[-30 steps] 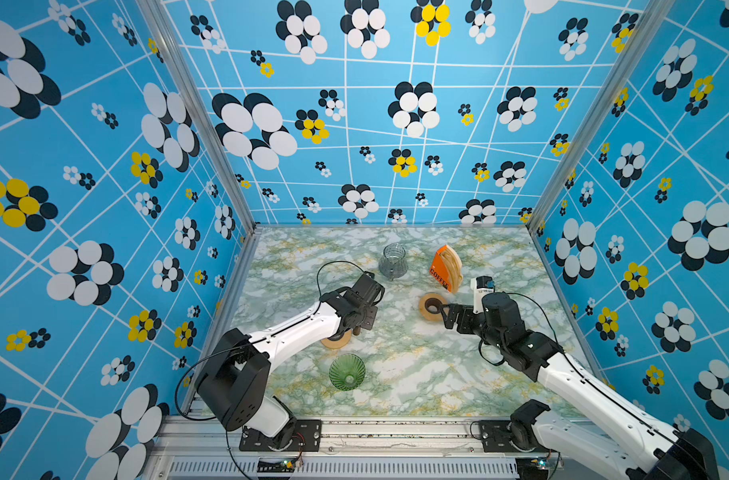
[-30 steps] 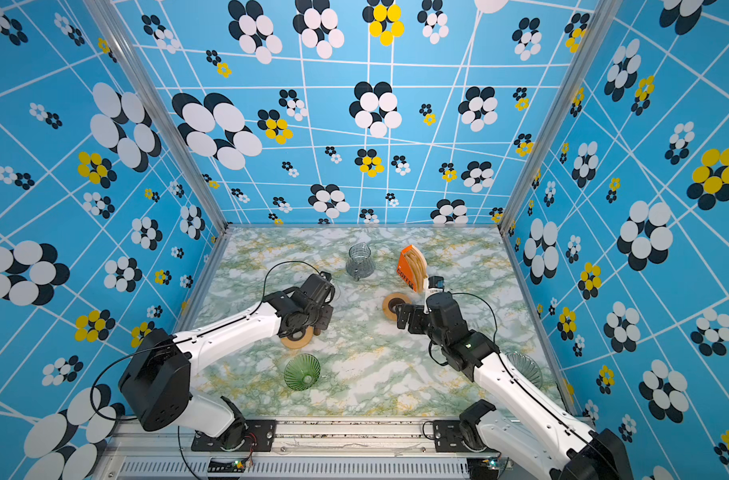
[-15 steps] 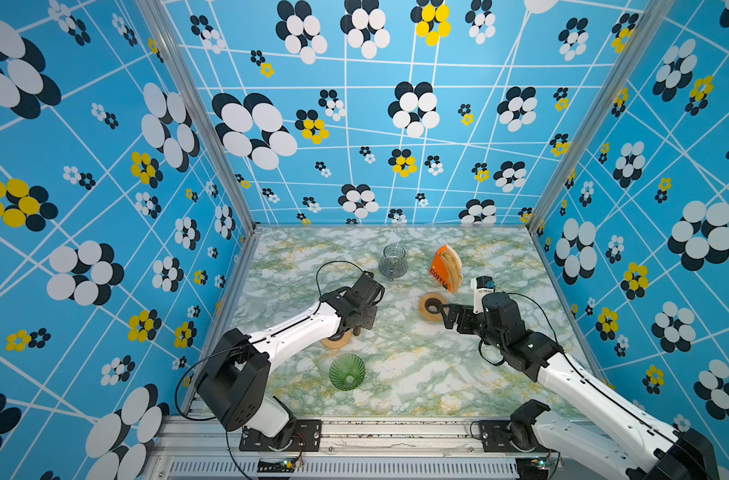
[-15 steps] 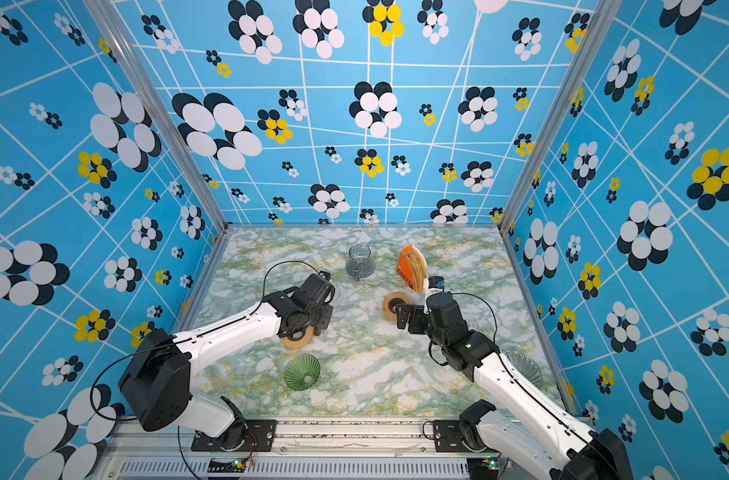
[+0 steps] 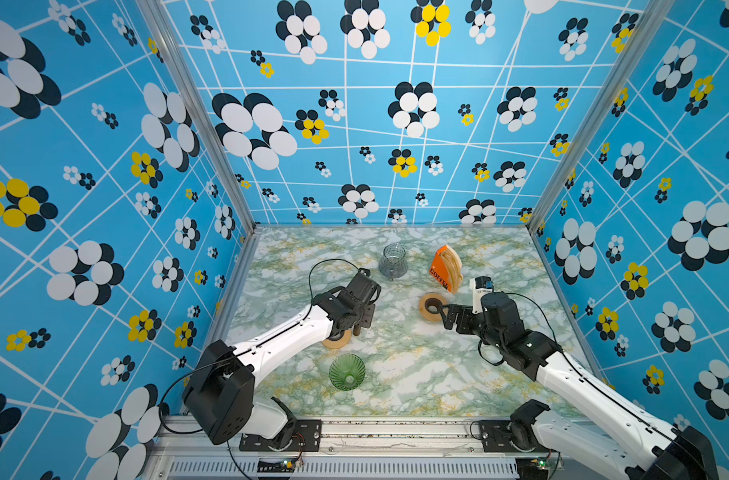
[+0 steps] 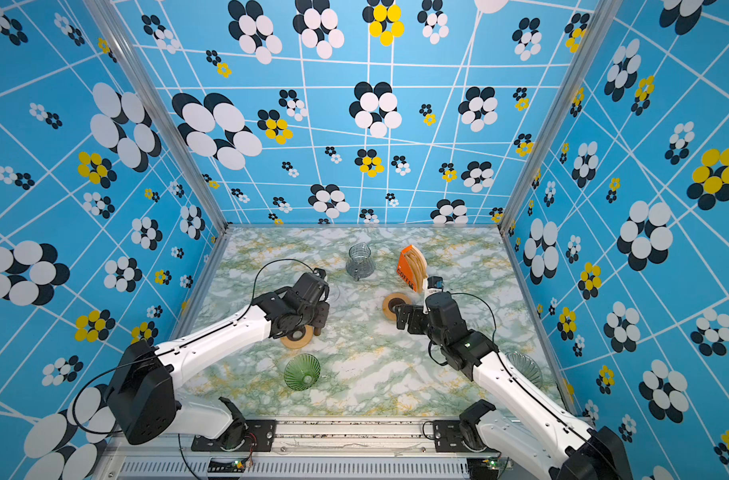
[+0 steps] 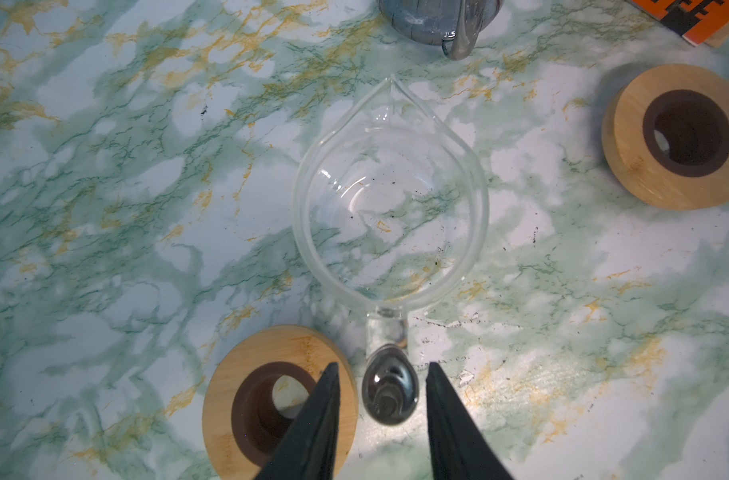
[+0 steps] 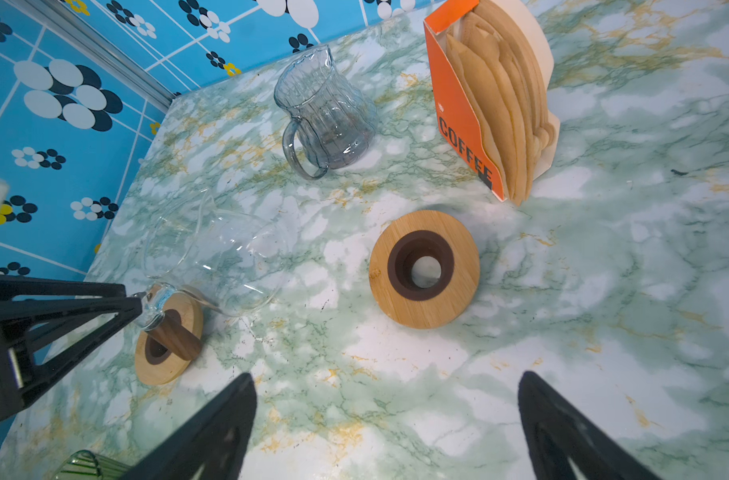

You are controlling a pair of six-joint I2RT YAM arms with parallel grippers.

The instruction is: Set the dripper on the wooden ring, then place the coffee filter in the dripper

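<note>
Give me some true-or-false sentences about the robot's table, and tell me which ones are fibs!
1. The paper filters stand in the orange box. True.
2. A filter sits in the green dripper. False: it is empty.
3. The right tool holds a wooden ring. False: the tool is wide open and empty, and the ring lies on the table in front of it.
4. The left tool has a finger on each side of the clear jug's handle. True.
5. The grey jug lies tipped over. False: it stands upright.
</note>
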